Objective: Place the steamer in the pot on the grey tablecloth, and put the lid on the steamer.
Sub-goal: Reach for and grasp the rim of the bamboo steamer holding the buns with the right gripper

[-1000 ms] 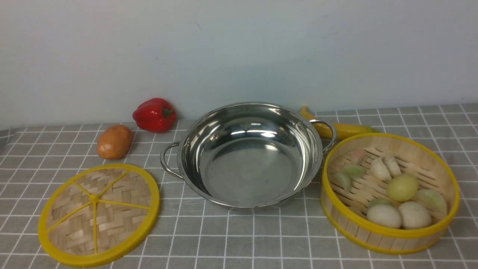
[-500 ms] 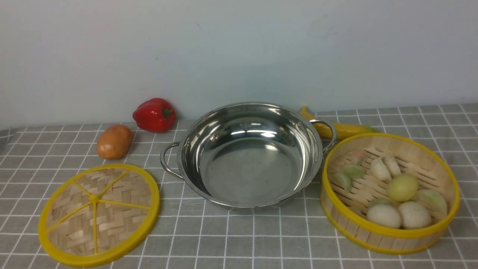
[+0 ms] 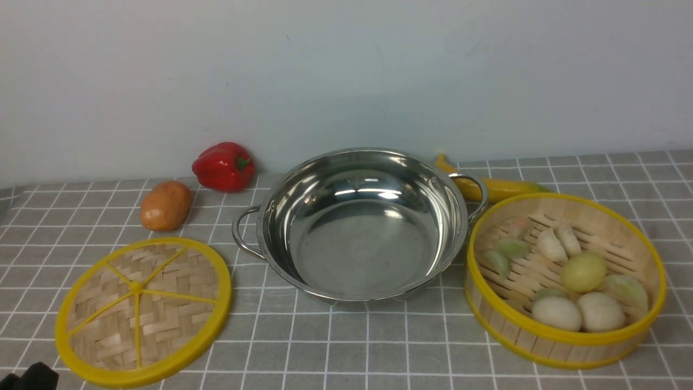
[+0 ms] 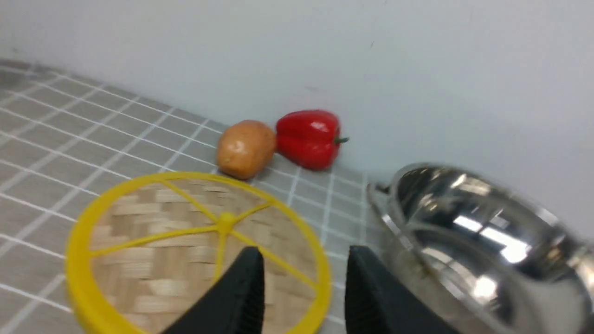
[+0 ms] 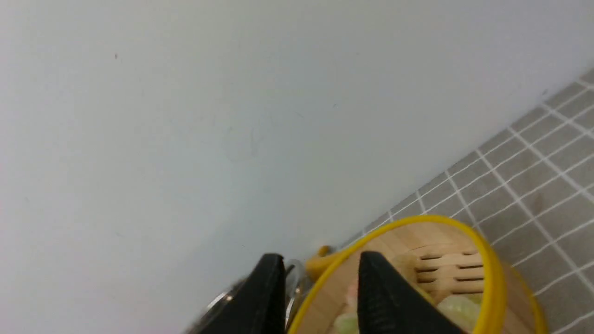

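Observation:
The steel pot [image 3: 360, 225] stands empty in the middle of the grey tablecloth [image 3: 368, 346]. The steamer [image 3: 563, 279], holding several dumplings and buns, sits on the cloth to its right. The lid [image 3: 143, 309] lies flat on the cloth to the pot's left. My left gripper [image 4: 304, 253] is open and empty, in front of the lid [image 4: 199, 250], with the pot [image 4: 473, 241] beside it. My right gripper [image 5: 320, 260] is open and empty, in front of the steamer [image 5: 417, 278]. In the front view only a black corner of the left arm [image 3: 32, 376] shows.
A red pepper [image 3: 223, 165] and a potato [image 3: 166, 205] lie behind the lid near the wall. A banana [image 3: 495, 187] lies behind the steamer, by the pot's right handle. The wall stands close behind the pot.
A black part of the left arm has come into the front view at the bottom left corner. The pot, steamer and lid have not moved.

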`<action>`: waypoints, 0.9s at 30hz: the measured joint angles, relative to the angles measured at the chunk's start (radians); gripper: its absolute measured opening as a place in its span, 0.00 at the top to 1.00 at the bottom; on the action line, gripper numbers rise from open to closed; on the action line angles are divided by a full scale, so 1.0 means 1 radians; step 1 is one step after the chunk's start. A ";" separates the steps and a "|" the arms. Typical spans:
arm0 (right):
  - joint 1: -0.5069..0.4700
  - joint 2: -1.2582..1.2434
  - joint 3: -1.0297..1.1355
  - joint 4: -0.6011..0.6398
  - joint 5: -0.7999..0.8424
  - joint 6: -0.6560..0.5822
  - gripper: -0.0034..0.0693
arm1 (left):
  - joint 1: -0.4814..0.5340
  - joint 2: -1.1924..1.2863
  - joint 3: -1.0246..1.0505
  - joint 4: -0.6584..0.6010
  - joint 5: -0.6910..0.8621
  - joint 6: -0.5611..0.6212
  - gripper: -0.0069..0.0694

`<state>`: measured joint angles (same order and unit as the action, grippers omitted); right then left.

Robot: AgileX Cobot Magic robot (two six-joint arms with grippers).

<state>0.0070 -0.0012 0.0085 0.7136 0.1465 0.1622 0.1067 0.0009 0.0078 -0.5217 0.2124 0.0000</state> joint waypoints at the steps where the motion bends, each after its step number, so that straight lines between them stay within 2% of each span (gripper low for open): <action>1: 0.000 0.000 0.000 0.022 -0.001 0.006 0.62 | 0.000 0.000 0.000 -0.065 -0.011 -0.011 0.59; 3: 0.000 0.000 0.000 0.051 -0.013 0.016 0.62 | 0.000 0.000 0.000 -0.203 -0.035 -0.018 0.59; 4: 0.000 0.000 0.000 0.051 -0.014 0.017 0.62 | 0.000 0.000 0.000 -0.203 -0.035 -0.019 0.59; 7: 0.000 0.000 0.000 0.061 -0.035 0.018 0.62 | 0.000 0.000 0.000 -0.322 -0.054 -0.016 0.59; 11: 0.000 0.000 0.000 0.083 -0.088 0.025 0.62 | 0.000 0.000 0.000 -0.350 -0.076 -0.008 0.59; 16: 0.000 0.000 0.000 0.093 -0.401 0.043 0.62 | 0.000 0.000 0.000 -0.387 -0.232 -0.021 0.59; 18: 0.000 0.000 0.000 0.076 -0.446 0.043 0.62 | 0.000 0.000 0.000 -0.401 -0.267 -0.029 0.59; 19: 0.000 0.000 -0.010 0.026 -0.495 0.043 0.62 | 0.000 0.000 0.000 -0.420 -0.341 -0.046 0.59; 21: 0.000 0.000 -0.025 -0.030 -0.514 0.043 0.62 | 0.000 0.000 0.000 -0.426 -0.388 -0.056 0.59; 22: 0.000 0.000 -0.056 -0.106 -0.528 0.043 0.62 | 0.000 0.000 -0.007 -0.429 -0.458 -0.073 0.59; 25: 0.000 0.012 -0.120 -0.230 -0.545 0.040 0.62 | 0.000 0.001 -0.036 -0.399 -0.515 -0.080 0.59; 27: 0.000 0.068 -0.253 -0.385 -0.544 0.021 0.62 | 0.000 0.014 -0.121 -0.253 -0.578 -0.062 0.59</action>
<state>0.0070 0.0666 -0.2448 0.3286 -0.3977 0.1830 0.1067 0.0149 -0.1129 -0.7744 -0.3658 -0.0617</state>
